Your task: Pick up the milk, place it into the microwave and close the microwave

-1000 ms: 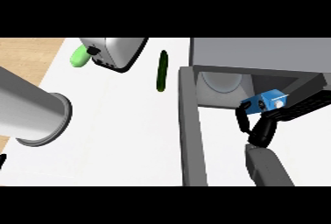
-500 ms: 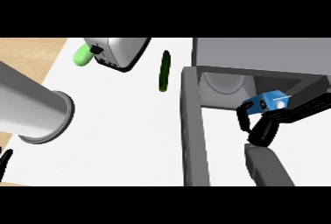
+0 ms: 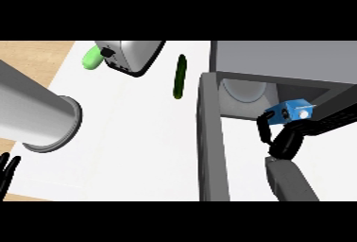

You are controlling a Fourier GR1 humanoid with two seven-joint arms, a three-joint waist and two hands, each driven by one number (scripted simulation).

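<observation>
Milk (image 3: 293, 111), a blue carton, is clamped in the curled fingers of the right robot hand (image 3: 284, 141), above its palm and just before the open microwave (image 3: 279, 56). Picking up looks done. Placing it inside, releasing it and shutting the door (image 3: 211, 142) are left. The left robot hand (image 3: 7, 171) rests open at the lower left edge.

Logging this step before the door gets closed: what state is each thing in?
Microwave: door open.
Milk carton: held, tilted, at the microwave's opening.
Right hand: shut on the milk carton.
Left hand: open, at the lower left edge.
Cucumber: lying on the counter.
</observation>
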